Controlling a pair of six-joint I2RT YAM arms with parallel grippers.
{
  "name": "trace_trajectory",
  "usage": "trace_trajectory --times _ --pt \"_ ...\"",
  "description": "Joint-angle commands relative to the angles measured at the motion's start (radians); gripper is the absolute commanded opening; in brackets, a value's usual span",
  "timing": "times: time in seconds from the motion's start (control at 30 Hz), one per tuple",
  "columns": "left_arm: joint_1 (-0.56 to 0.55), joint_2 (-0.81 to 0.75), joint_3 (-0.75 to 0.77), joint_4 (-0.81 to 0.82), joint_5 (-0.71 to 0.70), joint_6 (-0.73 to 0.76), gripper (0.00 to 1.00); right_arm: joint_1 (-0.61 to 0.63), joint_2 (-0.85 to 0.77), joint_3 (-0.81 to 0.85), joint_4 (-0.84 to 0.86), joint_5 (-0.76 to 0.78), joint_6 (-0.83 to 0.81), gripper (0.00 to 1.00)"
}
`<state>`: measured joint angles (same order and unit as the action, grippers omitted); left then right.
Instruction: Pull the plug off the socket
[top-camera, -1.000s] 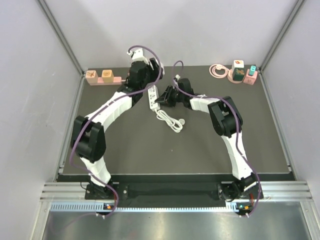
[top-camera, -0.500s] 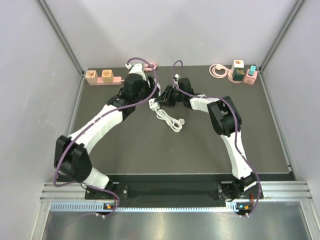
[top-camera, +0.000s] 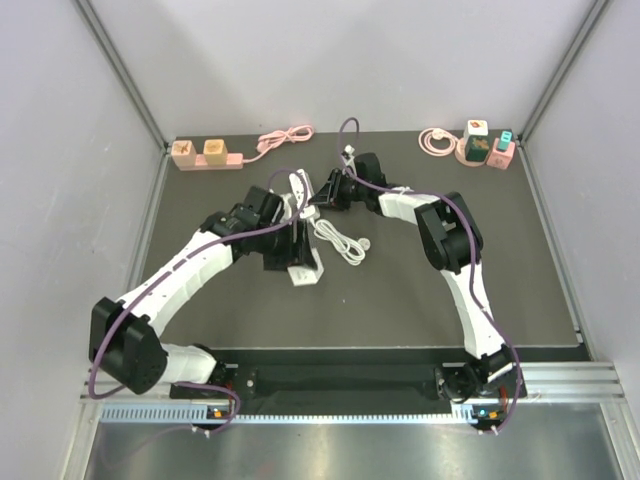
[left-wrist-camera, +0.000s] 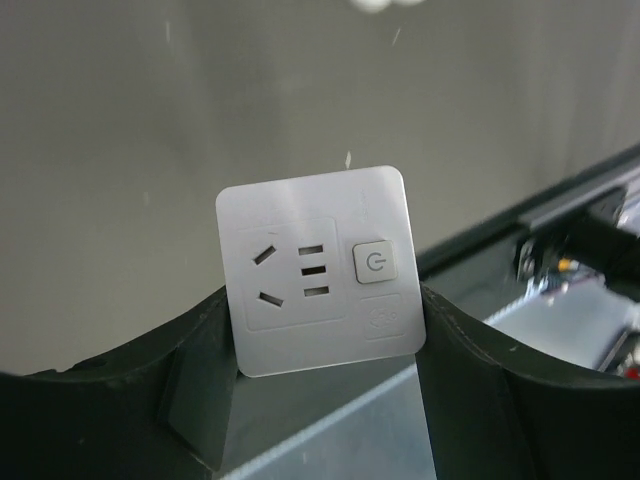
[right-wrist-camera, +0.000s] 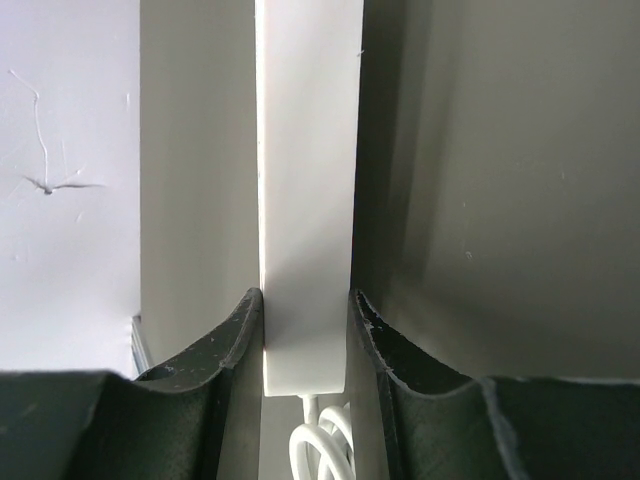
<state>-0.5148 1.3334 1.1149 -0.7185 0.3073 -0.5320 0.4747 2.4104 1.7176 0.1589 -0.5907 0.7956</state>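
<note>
Now, elbows bent, left end effector (left-wrist-camera: 324, 295) clamps the adapter cube (left-wrist-camera: 300, 265), right end effector (right-wrist-camera: 305, 302) the power strip (right-wrist-camera: 305, 150).

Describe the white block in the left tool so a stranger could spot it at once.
Look at the middle of the dark table, beside the coiled white cable. The left tool grips a white block there. Unlike the long white strip nearby, it is square, with a power button beside its slots.

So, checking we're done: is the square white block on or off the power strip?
Off: the left gripper holds the block clear of the strip, which the right gripper clamps.
</note>
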Motion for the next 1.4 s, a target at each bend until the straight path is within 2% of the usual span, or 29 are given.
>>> trace_trajectory --times 0.0,0.17,0.23,0.33,0.43,0.47,0.57,0.6,0.7,0.77,0.83,0.9,0.93,0.97,1.0,1.2,1.3,1.37 --pt "-0.020 -0.037 -0.006 -0.208 0.064 -0.042 0.00 -0.001 0.010 0.014 -0.082 0.028 -0.090 0.18" --pt "-0.057 0.032 0.003 -0.358 0.078 -0.123 0.00 0.001 0.016 0.023 -0.084 0.014 -0.095 0.18" --pt "-0.083 0.068 0.046 -0.447 0.026 -0.138 0.00 0.001 0.024 0.033 -0.090 0.003 -0.095 0.18" --pt "-0.090 0.180 0.129 -0.572 -0.029 -0.137 0.00 0.004 0.027 0.039 -0.090 0.000 -0.093 0.18" --pt "-0.093 0.297 0.203 -0.608 -0.037 -0.119 0.00 0.008 0.023 0.039 -0.091 0.000 -0.099 0.18" --pt "-0.093 0.356 0.232 -0.640 -0.086 -0.100 0.00 0.008 0.023 0.039 -0.091 -0.001 -0.101 0.18" --pt "-0.091 0.475 0.348 -0.668 -0.158 -0.059 0.00 0.010 0.019 0.031 -0.085 -0.012 -0.099 0.19" --pt "-0.091 0.496 0.365 -0.655 -0.140 -0.056 0.00 0.010 0.019 0.030 -0.079 -0.014 -0.099 0.19" --pt "-0.093 0.530 0.336 -0.581 -0.088 -0.066 0.00 0.010 0.016 0.019 -0.064 -0.024 -0.090 0.19" --pt "-0.091 0.547 0.332 -0.572 -0.102 -0.059 0.02 0.010 0.018 0.014 -0.058 -0.027 -0.087 0.19" --pt "-0.088 0.562 0.327 -0.570 -0.109 -0.048 0.12 0.012 0.019 0.010 -0.048 -0.035 -0.081 0.19" --pt "-0.085 0.558 0.336 -0.564 -0.120 -0.040 0.42 0.010 0.019 0.010 -0.041 -0.038 -0.076 0.19" --pt "-0.085 0.555 0.344 -0.565 -0.131 -0.040 0.62 0.010 0.018 0.010 -0.038 -0.040 -0.076 0.19" --pt "-0.085 0.547 0.364 -0.567 -0.137 -0.040 0.92 0.010 0.018 0.010 -0.036 -0.041 -0.076 0.19" --pt "-0.085 0.544 0.375 -0.568 -0.143 -0.037 0.98 0.010 0.018 0.010 -0.036 -0.043 -0.078 0.19" --pt "-0.080 0.506 0.399 -0.549 -0.140 -0.049 0.98 0.010 0.018 0.008 -0.038 -0.041 -0.082 0.19" --pt "-0.080 0.468 0.427 -0.567 -0.204 -0.051 0.98 0.010 0.012 0.002 -0.039 -0.035 -0.090 0.19" --pt "-0.077 0.415 0.471 -0.585 -0.298 -0.056 0.98 0.010 0.003 -0.003 -0.041 -0.029 -0.105 0.20"
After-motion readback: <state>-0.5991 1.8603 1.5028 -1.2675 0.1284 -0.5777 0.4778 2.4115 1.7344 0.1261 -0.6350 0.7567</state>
